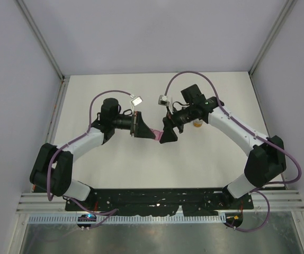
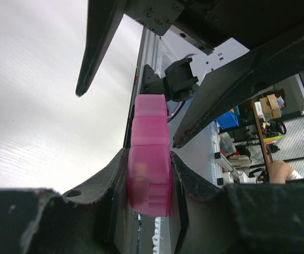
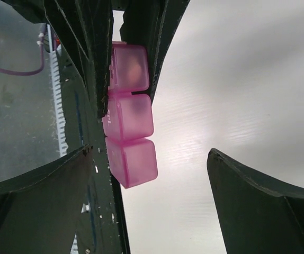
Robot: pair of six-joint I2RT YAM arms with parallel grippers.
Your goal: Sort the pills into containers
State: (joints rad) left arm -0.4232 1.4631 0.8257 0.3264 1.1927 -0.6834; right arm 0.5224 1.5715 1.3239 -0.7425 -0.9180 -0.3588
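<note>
The bright-pink pill box (image 1: 154,135) hangs above the table centre, a strip of joined square compartments. My left gripper (image 1: 144,130) is shut on one end of it; in the left wrist view the box (image 2: 149,159) is clamped between both pads, with a faint pale shape inside. My right gripper (image 1: 168,134) is open at the box's other end. In the right wrist view the box (image 3: 132,127) shows three compartments, and its free end lies between my wide-open right gripper (image 3: 151,154), close to the left finger (image 3: 62,180), touching neither. No loose pills show.
A small white bottle with an orange label (image 1: 197,123) stands on the white table (image 1: 115,169) just in front of the right wrist. Grey walls close in the table on the left, back and right. The arm bases sit at the near edge.
</note>
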